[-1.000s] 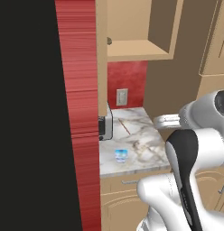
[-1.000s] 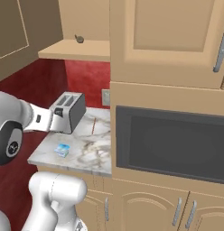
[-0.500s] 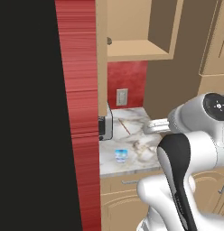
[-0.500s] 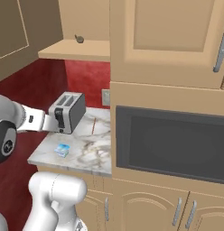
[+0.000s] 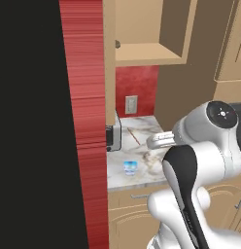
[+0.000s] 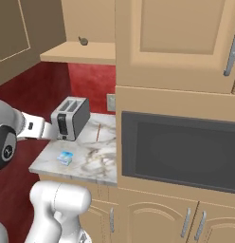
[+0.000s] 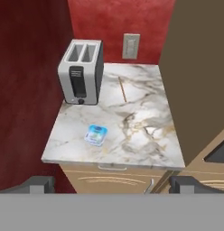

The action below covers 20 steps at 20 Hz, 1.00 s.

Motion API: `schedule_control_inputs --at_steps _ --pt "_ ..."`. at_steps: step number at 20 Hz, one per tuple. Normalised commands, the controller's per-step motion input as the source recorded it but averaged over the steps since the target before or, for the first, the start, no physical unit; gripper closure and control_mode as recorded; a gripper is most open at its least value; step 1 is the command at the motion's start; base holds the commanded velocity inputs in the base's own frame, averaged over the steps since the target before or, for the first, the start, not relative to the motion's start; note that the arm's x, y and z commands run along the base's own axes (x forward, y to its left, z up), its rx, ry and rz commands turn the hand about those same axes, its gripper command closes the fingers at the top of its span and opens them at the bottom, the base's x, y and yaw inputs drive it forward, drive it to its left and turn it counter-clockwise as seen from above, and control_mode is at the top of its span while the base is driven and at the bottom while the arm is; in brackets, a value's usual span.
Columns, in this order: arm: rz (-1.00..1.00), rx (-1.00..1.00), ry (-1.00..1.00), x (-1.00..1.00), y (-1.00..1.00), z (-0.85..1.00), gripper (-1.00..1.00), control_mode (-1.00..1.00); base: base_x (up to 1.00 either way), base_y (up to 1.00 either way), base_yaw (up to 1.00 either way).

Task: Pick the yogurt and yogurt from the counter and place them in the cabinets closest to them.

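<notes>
Pale blue yogurt (image 7: 96,135); veined marble counter (image 7: 136,135)

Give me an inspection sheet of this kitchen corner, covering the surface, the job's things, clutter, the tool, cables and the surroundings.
Surface: marble counter, veined, over tan drawers.
Job's things: one yogurt stands near the counter's front edge, apart from the toaster; a second cup is not made out. The cabinet above is open, with a small dark object on its shelf.
Clutter: silver toaster at the back by the red wall.
Tool: tool open, above and in front of the counter, holding nothing.
Cables: nothing seen.
Surroundings: wall outlet on the red backsplash; built-in oven to the right.
</notes>
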Motion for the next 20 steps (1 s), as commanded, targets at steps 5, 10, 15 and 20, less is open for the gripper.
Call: schedule_control_inputs --at_steps 5,10,15,20 --pt "0.00 0.01 0.00 0.13 0.00 -0.25 -1.00 -1.00 0.00 0.00 0.00" --pt "0.01 0.05 0.00 0.16 0.00 -0.32 -1.00 -1.00 0.00 0.00 0.00" --pt "0.02 0.06 0.00 0.09 0.02 -0.47 -1.00 -1.00 0.00 0.00 0.00" --pt "0.02 0.03 0.00 0.06 0.11 -0.52 -1.00 -1.00 0.00 0.00 0.00"
